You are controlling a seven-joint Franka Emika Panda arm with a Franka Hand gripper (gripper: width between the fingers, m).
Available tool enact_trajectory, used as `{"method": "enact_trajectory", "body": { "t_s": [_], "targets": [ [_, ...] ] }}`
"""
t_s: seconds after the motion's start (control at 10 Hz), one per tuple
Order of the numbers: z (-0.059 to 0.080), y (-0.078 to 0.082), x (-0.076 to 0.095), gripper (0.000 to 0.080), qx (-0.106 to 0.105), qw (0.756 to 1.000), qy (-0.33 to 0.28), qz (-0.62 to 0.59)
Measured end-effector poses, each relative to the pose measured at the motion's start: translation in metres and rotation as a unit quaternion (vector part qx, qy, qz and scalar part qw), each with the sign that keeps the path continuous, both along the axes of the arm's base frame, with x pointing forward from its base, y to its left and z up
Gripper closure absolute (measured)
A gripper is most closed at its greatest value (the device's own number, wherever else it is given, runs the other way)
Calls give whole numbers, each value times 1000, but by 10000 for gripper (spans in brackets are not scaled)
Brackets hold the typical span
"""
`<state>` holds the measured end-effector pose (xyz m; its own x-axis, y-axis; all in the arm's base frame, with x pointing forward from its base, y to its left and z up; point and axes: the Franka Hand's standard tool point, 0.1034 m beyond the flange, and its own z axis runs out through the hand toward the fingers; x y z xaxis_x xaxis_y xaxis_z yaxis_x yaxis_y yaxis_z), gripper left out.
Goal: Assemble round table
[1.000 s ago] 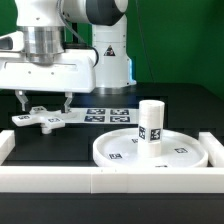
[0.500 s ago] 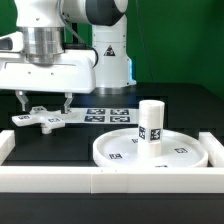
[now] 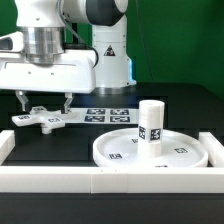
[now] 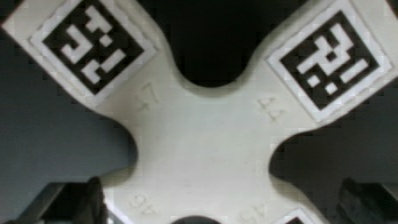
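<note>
Where the cross-shaped piece (image 3: 40, 118) lies on the worktop (image 3: 60, 143) at the exterior view's left, the gripper (image 3: 44, 103) hangs open astride it; whether they touch is unclear; the wrist view crops its arms; the post (image 3: 150, 122) stands on the disc (image 3: 150, 163).

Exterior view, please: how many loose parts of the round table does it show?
3: the wide rimmed round white plastic disc in front, the short white cylindrical post upright on it, and the white cross-shaped piece at the exterior view's left, under the tool.
</note>
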<state>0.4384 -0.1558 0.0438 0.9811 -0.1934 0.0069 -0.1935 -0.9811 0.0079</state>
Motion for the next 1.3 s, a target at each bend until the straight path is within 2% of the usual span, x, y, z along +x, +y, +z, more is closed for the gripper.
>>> {"method": "enact_trajectory", "body": {
  "t_s": [0.5,0.7,0.9,1.3],
  "targets": [
    [0,0,-1,151,0,1000,0,0],
    [-4,-7,-9,151,2,1000,5,-14],
    [-8,-7,-13,151,0,1000,8,-14],
    [-10,-7,-13,151,0,1000,8,-12]
  ]
}}
